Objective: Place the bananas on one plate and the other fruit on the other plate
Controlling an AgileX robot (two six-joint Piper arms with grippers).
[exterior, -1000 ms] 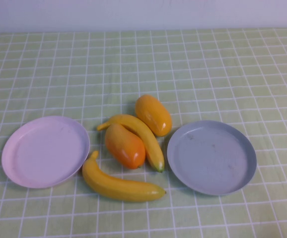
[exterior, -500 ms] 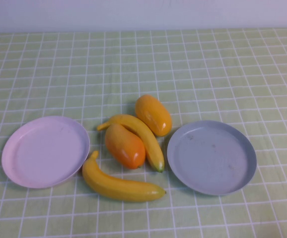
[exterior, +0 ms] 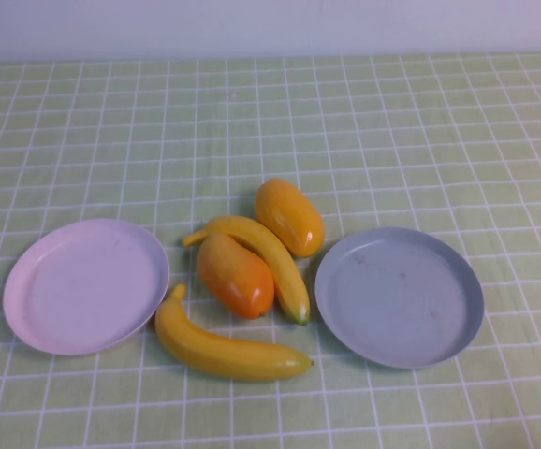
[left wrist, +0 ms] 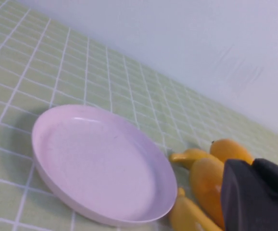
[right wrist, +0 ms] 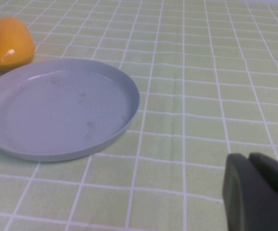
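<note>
Green checked surface (exterior: pixel 392 140): both plates (exterior: pixel 85 285) empty, fruit (exterior: pixel 236 274) unmoved. Only the left end effector (left wrist: pixel 257 195) edges in near-left; right end effector (right wrist: pixel 259 192) sits near-right. Both are shut and empty.

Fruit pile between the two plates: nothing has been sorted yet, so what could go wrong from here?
1. The upper banana lies wedged between both mangoes, so lifting it may roll them.
2. The lower banana touches the pink plate; grabbing it may nudge that plate.
3. The left gripper and right gripper both sit well above the table, so a careless descent might clip the grey plate.
</note>
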